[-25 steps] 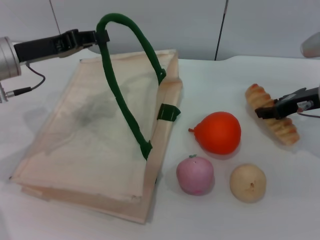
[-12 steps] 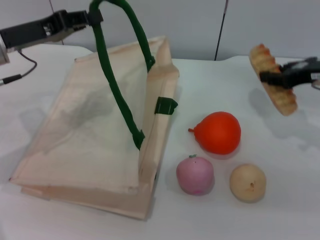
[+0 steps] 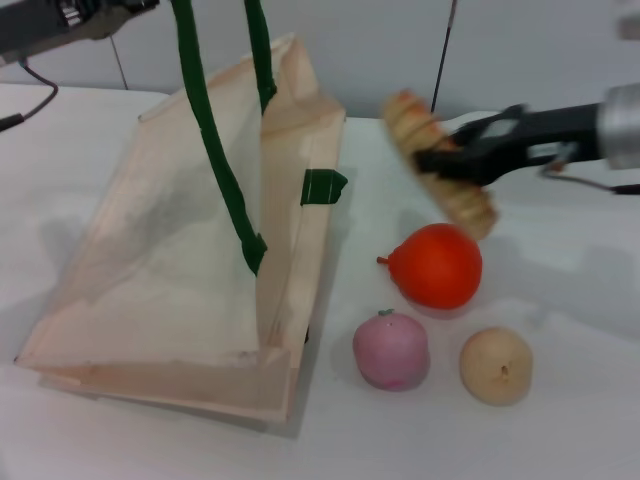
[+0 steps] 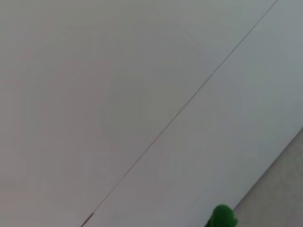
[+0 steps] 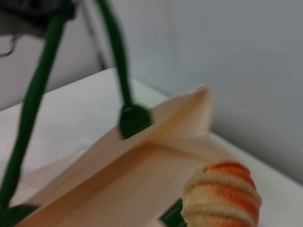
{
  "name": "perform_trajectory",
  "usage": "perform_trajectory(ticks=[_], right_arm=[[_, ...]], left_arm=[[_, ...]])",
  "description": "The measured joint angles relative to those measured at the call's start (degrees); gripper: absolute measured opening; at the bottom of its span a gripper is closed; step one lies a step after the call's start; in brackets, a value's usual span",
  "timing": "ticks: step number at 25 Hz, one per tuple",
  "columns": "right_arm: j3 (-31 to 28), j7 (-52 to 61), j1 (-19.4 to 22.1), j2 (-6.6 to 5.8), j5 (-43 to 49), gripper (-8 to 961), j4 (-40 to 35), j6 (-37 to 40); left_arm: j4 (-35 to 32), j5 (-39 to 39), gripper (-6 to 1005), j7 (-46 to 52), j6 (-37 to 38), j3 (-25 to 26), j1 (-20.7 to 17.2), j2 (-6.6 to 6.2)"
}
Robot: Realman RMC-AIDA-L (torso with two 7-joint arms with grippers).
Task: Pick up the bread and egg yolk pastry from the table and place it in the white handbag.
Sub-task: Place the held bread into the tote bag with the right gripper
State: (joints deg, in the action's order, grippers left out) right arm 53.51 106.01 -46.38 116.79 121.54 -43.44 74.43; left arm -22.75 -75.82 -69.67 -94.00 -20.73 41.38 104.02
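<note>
The striped bread [image 3: 408, 118] hangs in the air, tilted, just right of the bag's open mouth and above the orange fruit. My right gripper [image 3: 450, 157] is shut on it. The bread's end also shows in the right wrist view [image 5: 222, 195], close to the bag [image 5: 118, 184]. The cream handbag [image 3: 160, 250] lies on the table at the left. My left gripper [image 3: 105, 12], at the top left edge, is shut on one green handle [image 3: 205, 130] and holds it high. The pale egg yolk pastry [image 3: 496, 366] sits on the table at the front right.
An orange pear-shaped fruit [image 3: 437, 265] lies below the bread. A pink round fruit [image 3: 391, 349] lies left of the pastry. The left wrist view shows a wall and a bit of green handle [image 4: 220, 218]. A white table [image 3: 560, 280] carries everything.
My right gripper has lifted the bread off the table and carried it left toward the bag. My left gripper has pulled the handle higher, and the bag's mouth stands more open.
</note>
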Motion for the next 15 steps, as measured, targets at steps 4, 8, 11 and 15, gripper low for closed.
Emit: perform_trajectory(ticks=[4,8,11,15], right_arm=[[5.9,0.0,-4.1,0.01,-1.8,314,5.7,-2.7],[12.3,0.3,-8.2,0.18,-3.5,312,10.6,-5.8],[17.8,0.7,-10.4,0.24,-6.6,309,12.5,-7.0],[25.4,2.6,-12.4,0.25,-11.2,299,12.4,-8.5]], left_arm=[[0.0,-1.1,161,0.1,-1.0,0.0,0.3,-0.1],[0.0,-1.2,163,0.1,-1.1,0.0,1.1,-0.12],[0.0,-1.2,164,0.2,-1.1,0.0,1.6,-0.14],[0.0,-1.3,166,0.4,-1.1,-0.2,2.0,-0.2]])
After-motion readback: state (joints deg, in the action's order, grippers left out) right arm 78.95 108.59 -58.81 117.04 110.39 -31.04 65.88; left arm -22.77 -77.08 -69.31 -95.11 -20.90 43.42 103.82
